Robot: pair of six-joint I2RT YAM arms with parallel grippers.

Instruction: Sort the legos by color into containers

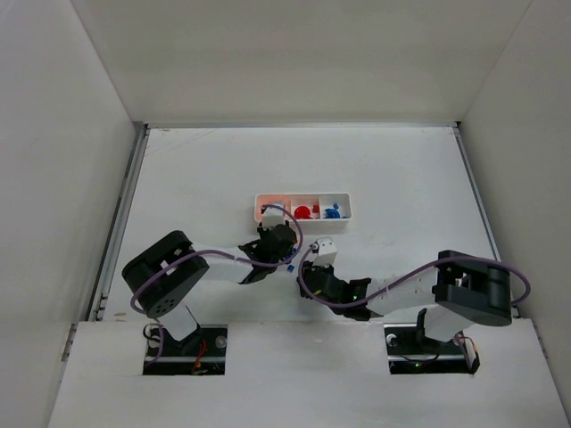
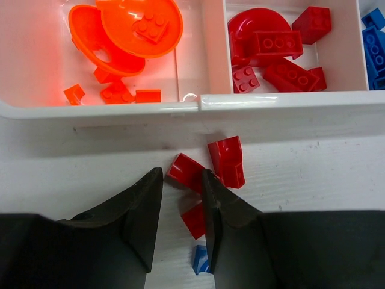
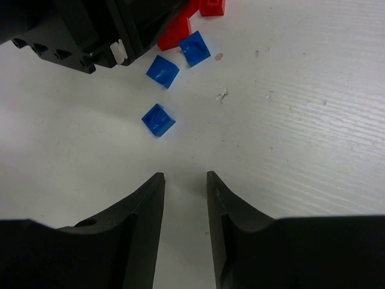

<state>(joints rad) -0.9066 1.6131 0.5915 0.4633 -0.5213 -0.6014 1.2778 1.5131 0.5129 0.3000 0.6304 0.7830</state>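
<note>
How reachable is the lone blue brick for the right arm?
Probably yes: the blue brick lies straight ahead of the open right tool, with nothing between them, clear of the left arm.

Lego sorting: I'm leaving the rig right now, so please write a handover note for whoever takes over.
Left gripper: open, holding nothing, low over loose red legos just outside the tray.
Right gripper: open, empty, near three loose blue legos.
Done: orange pieces, red pieces and blue pieces lie in separate compartments.
Left: at least three red and three blue legos on the table need sorting.
</note>
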